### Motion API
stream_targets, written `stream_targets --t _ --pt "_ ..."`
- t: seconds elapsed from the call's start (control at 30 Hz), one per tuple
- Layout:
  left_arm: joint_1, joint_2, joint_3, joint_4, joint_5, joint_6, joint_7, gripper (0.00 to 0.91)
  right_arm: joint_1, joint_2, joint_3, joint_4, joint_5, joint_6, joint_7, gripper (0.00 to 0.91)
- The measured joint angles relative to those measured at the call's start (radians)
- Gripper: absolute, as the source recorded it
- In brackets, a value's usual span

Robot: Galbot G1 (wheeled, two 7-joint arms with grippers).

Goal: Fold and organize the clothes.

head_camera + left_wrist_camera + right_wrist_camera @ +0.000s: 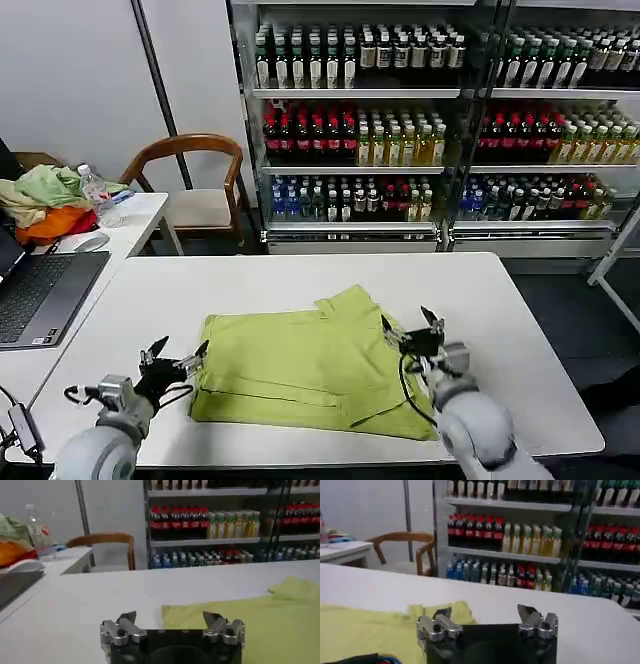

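Note:
A lime-green T-shirt (310, 365) lies partly folded on the white table (300, 280), one sleeve sticking out toward the far side. My left gripper (176, 356) hovers open at the shirt's left edge, nothing between its fingers. My right gripper (414, 327) stands open over the shirt's right edge, also empty. In the left wrist view the open left gripper (169, 618) faces the shirt (250, 620) ahead of it. The right wrist view has the open right gripper (484, 613) above the table, with the shirt (375, 627) off to one side.
A laptop (40, 290) sits at the table's left edge. A side table behind it carries a heap of garments (45, 200), a bottle (97, 190) and a mouse. A wooden chair (195, 185) and drink-filled shelves (430, 110) stand behind. The table's far and right parts are bare.

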Motion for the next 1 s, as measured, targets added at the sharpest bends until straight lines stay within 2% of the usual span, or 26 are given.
stream_targets --t 0.43,0.67,1.0 --pt "-0.232 0.016 0.154 0.212 -0.039 0.007 0.017 0.907 0.229 0.111 -0.069 -0.303 0.015 -0.003 -0.01 0.907" --pt "-0.334 0.005 0.23 0.319 -0.042 -0.002 0.031 0.907 0.303 0.176 -0.103 -0.439 -0.019 0.014 -0.028 0.907" --pt "-0.413 0.003 0.264 0.431 -0.05 -0.013 0.04 0.907 0.375 0.249 -0.123 -0.598 -0.054 0.05 -0.043 0.907"
